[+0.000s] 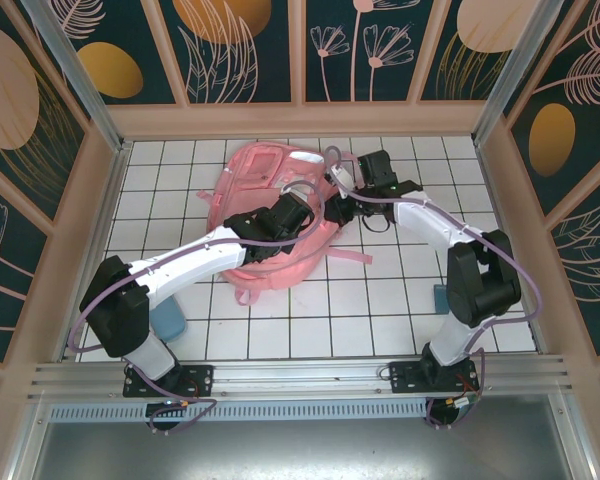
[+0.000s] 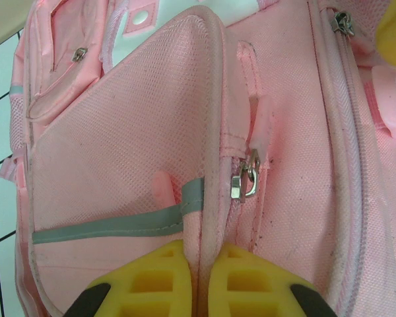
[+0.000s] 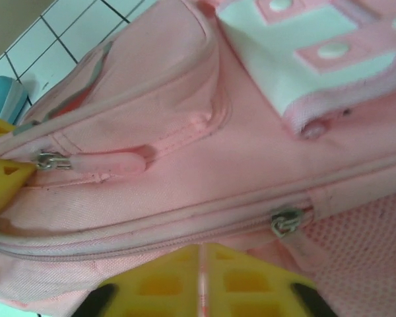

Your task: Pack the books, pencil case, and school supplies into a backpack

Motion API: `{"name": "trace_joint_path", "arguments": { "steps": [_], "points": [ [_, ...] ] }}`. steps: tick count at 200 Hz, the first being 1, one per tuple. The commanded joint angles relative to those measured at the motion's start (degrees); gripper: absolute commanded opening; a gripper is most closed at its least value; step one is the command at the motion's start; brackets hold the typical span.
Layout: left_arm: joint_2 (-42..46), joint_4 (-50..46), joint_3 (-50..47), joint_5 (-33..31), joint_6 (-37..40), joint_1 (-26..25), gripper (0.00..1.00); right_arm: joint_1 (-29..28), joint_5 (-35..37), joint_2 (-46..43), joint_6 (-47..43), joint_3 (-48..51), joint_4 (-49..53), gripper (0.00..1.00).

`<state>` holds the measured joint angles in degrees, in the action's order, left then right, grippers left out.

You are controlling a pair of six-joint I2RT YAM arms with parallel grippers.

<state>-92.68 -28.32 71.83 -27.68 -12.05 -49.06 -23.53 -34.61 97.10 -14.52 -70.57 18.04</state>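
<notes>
Arms [image 1: 195,262] w/ white links, blk joints; lilac cables [image 1: 76,335] (looped near bases); yellow fingers [image 2: 152,281].

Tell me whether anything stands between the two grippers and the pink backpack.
Nothing visible does. The left gripper has its jaws closed on a piped edge of the backpack, and the right gripper pinches its fabric just below a zip. That zip looks closed, so the way inside isn't open yet.

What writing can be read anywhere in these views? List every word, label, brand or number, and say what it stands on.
No text can be read.
backpack: no lettering or logo shows on its pink fabric.
pale panel: blank.
zip pulls: any stamp on the metal is too small to read.
</notes>
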Motion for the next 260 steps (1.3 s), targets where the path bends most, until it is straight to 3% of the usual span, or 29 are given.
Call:
{"name": "trace_joint_path", "arguments": {
  "steps": [1,34,70,117,155,236,260],
  "points": [
    [3.0,4.4,-0.3,-4.0,0.8,0.6,0.00,0.2,6.3,-1.3,1.6,1.2,-2.6,0.28],
    [6.8,4.4,-2.6,-5.5,2.9,2.9,0.00,-0.3,7.9,2.3,-2.6,-1.9,-0.7,0.39],
    [11.6,6.1,-6.2,-2.8,3.5,4.9,0.00,-1.7,5.2,5.9,-5.4,-6.1,1.0,0.40],
    [13.4,6.5,-7.4,-2.6,3.6,6.1,0.00,-3.3,-3.7,6.6,-8.4,-7.6,2.7,0.41],
    [13.7,6.6,-7.6,-2.4,3.8,6.5,0.00,-3.6,-3.4,6.4,-8.1,-6.4,2.4,0.42],
    [13.9,6.7,-7.6,-2.0,3.4,6.7,0.00,-3.9,-6.1,3.8,-5.4,-3.9,-0.9,0.39],
    [14.0,6.6,-7.5,-1.7,3.6,6.6,0.00,-4.6,-3.8,5.5,-5.9,-5.0,0.5,0.29]
  ]
}}
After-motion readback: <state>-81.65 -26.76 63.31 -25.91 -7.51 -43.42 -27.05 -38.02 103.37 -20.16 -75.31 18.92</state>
